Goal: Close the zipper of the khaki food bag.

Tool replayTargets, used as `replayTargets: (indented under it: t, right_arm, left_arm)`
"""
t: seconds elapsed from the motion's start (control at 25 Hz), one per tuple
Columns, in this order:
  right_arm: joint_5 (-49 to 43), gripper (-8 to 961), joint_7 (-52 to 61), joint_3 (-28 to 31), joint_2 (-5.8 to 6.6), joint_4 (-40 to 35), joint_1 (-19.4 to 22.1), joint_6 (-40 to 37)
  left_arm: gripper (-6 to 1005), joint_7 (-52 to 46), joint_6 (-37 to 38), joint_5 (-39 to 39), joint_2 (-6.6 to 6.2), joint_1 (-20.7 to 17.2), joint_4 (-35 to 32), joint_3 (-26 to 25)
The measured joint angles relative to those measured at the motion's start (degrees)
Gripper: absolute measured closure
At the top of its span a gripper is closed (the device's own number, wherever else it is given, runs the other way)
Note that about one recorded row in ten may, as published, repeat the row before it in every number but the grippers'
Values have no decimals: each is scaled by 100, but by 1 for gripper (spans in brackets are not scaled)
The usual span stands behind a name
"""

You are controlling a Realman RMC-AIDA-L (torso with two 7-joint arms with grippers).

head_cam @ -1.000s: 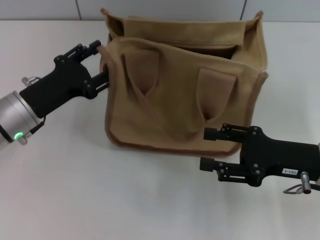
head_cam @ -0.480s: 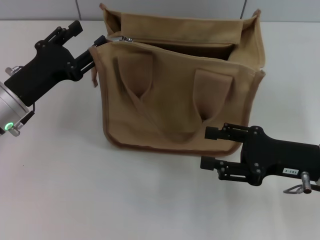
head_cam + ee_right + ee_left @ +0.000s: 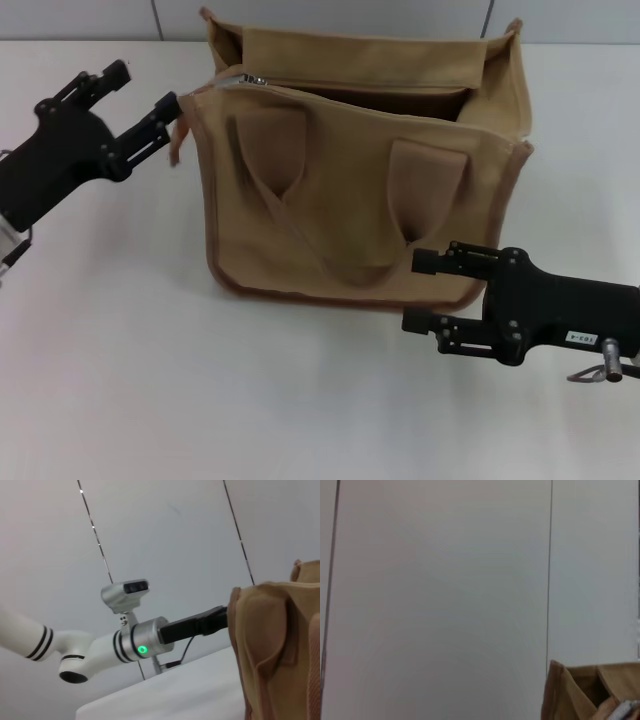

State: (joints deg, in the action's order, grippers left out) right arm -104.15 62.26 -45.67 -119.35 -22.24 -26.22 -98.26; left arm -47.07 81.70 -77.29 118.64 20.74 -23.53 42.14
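Note:
The khaki food bag (image 3: 350,190) stands upright in the middle of the white table, its two handles lying flat on the near side. Its zipper (image 3: 340,92) gapes open along the top, with the silver pull (image 3: 252,79) at the bag's left end. My left gripper (image 3: 148,86) is open just left of the bag's top left corner, its nearer fingertip (image 3: 172,101) almost at the corner. My right gripper (image 3: 414,292) is open at the bag's lower right front edge. The left wrist view shows only a bag corner (image 3: 585,690). The right wrist view shows the bag's side (image 3: 275,645).
The white table (image 3: 150,380) spreads in front and to the left of the bag. A grey panelled wall (image 3: 320,15) rises right behind the bag. The left arm (image 3: 135,642) with its green light shows in the right wrist view.
My left gripper has drawn back to the left, from the bag's left end to just off its top left corner. The bag's top has straightened up. The right arm has stayed still.

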Motion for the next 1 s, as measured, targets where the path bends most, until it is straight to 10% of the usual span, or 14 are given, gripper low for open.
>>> replayTargets:
  t: [1.0]
  right_arm:
    - [6,230,-3,6,-18,0,-14,18]
  left_arm:
    - [271,-82,-773,764,54,130,-401,1011]
